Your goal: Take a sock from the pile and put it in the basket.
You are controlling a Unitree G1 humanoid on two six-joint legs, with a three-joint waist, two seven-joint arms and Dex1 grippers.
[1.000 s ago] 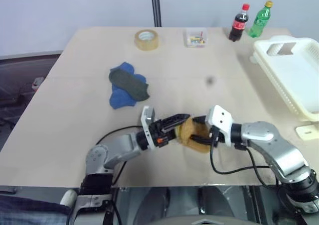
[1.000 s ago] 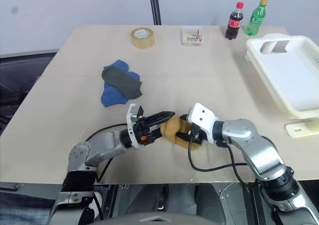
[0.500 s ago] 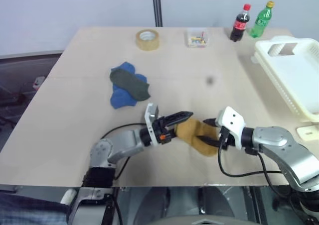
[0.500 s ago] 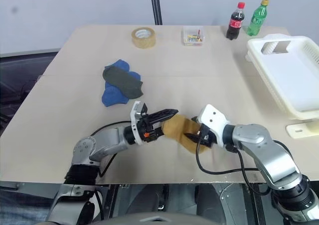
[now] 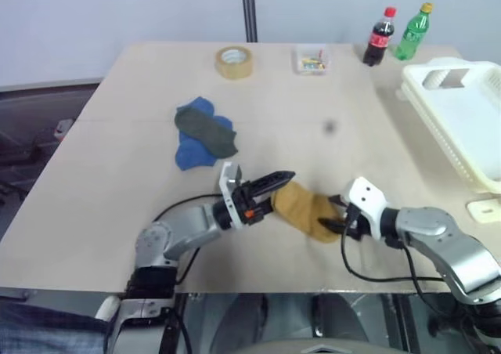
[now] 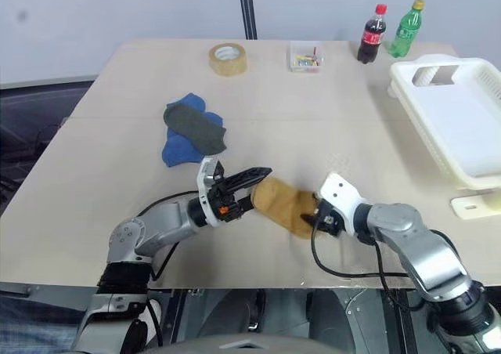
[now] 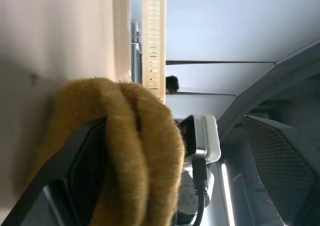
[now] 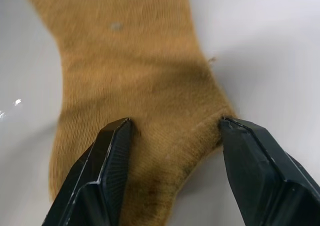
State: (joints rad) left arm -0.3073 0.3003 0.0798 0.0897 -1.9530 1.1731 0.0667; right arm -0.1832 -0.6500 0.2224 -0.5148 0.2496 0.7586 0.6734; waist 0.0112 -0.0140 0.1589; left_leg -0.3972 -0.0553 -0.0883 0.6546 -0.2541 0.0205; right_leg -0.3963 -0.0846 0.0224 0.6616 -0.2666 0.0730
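A mustard sock [image 5: 307, 210] lies stretched on the table between my two grippers. My right gripper [image 5: 333, 216] is open at the sock's right end, one finger at each edge [image 8: 175, 122]. At the sock's left end is my left gripper [image 5: 285, 188], open. That end of the sock [image 7: 145, 136] drapes over one of its fingers [image 7: 75, 171], while the upper finger is bare. The pile [image 5: 202, 133], blue and dark grey-green socks, sits farther back on the left. The white slatted basket [image 6: 407, 95] stands at the table's right edge, well away from both grippers.
Along the far edge stand a tape roll [image 5: 235, 62], a small clear box of coloured bits [image 5: 311, 59], a cola bottle [image 5: 377, 37] and a green bottle [image 5: 411, 31]. A small white piece [image 5: 483, 207] lies in front of the basket. Black cables trail from both wrists.
My right gripper moved right and down toward the table, drawing the bunched sock out flat and long. The left gripper stayed where it was.
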